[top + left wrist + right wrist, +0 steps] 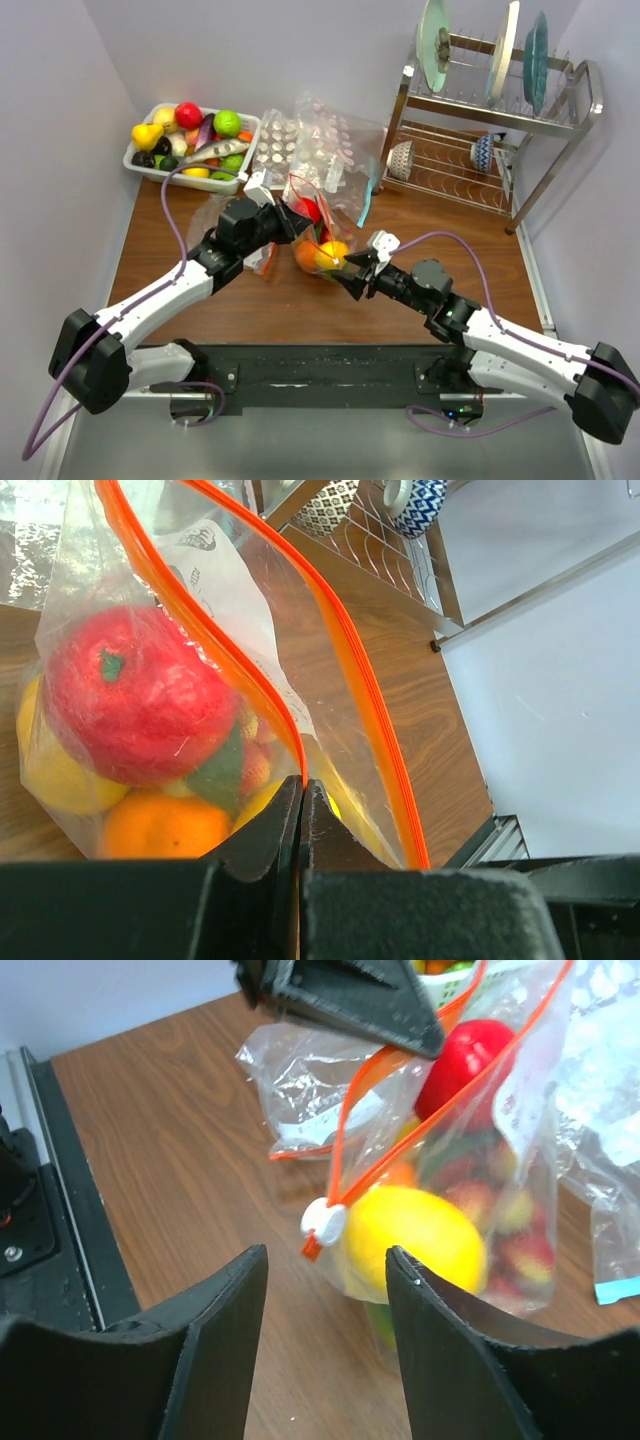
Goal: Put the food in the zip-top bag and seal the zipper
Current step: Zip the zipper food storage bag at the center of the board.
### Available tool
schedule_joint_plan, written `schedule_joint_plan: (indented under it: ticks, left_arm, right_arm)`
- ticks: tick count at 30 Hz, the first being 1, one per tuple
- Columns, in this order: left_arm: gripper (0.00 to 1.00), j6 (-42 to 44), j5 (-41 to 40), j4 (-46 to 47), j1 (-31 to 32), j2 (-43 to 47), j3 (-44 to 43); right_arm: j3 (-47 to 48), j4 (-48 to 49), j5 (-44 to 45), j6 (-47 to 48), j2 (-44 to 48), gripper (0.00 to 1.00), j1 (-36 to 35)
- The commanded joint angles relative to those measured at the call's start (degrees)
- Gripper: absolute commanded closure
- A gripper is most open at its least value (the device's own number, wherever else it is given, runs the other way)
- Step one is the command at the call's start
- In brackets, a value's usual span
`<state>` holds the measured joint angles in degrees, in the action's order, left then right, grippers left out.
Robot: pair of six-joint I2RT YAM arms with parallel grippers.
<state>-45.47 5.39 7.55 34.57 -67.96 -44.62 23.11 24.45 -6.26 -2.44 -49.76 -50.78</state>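
Observation:
The zip-top bag (318, 240) stands on the wooden table and holds a red apple (135, 695), an orange (165, 825), a yellow lemon (410, 1235) and other fruit. Its mouth is open, with the two orange-red zipper (350, 650) strips apart. My left gripper (285, 220) is shut on one zipper strip, and the jaws pinch it in the left wrist view (301, 785). My right gripper (350, 268) is open and empty. In the right wrist view (326, 1255) it faces the white zipper slider (324, 1222) at the bag's near end, a little short of it.
A white bin (140, 160) of toy fruit stands at the back left. Other clear bags (320, 140) lie behind, one with a teal strip (365, 205). A dish rack (560, 120) with plates and bowls stands at the back right. A crumpled clear bag (300, 1100) lies beside the held one.

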Motion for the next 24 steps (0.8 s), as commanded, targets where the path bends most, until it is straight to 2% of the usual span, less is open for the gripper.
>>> schedule_joint_plan:
  ticks: [1,9,11,12,15,18,20,23,24]
  left_arm:
    - [1.00,-0.67,0.85,0.71,-0.03,0.64,-3.01]
    - [1.00,-0.76,1.12,0.88,-0.03,1.08,-2.31]
    - [1.00,-0.93,1.20,0.97,-0.03,1.08,-1.88]
    - [1.00,-1.02,1.29,1.15,-0.11,1.08,-1.87]
    - [1.00,-1.11,1.38,1.15,-0.03,1.34,-1.44]
    - [1.00,-0.76,1.03,0.89,-0.03,1.61,-1.43]
    - [1.00,-0.58,0.77,0.45,-0.03,1.69,-1.61]
    - [1.00,0.38,0.41,-0.43,-0.11,1.87,-1.79]
    - [0.91,0.82,0.24,-0.78,-0.11,1.87,-1.96]
  right_arm:
    - [-0.79,3.68,3.53,5.06,-1.22,0.45,-3.61]
    - [-0.18,8.77,10.30,6.92,-5.52,0.50,-5.99]
    - [0.88,9.56,12.41,6.92,-7.54,0.54,-5.99]
    - [1.23,9.65,13.02,6.83,-7.90,0.57,-5.99]
    - [1.85,10.36,14.35,6.66,-8.78,0.76,-5.99]
    - [1.50,10.10,14.17,6.31,-8.25,0.85,-5.99]
    - [1.06,9.31,13.74,5.69,-7.55,0.98,-5.99]
    - [0.70,6.51,13.56,4.20,-5.10,1.00,-5.99]
    - [0.88,5.27,13.38,3.76,-3.52,1.00,-5.99]
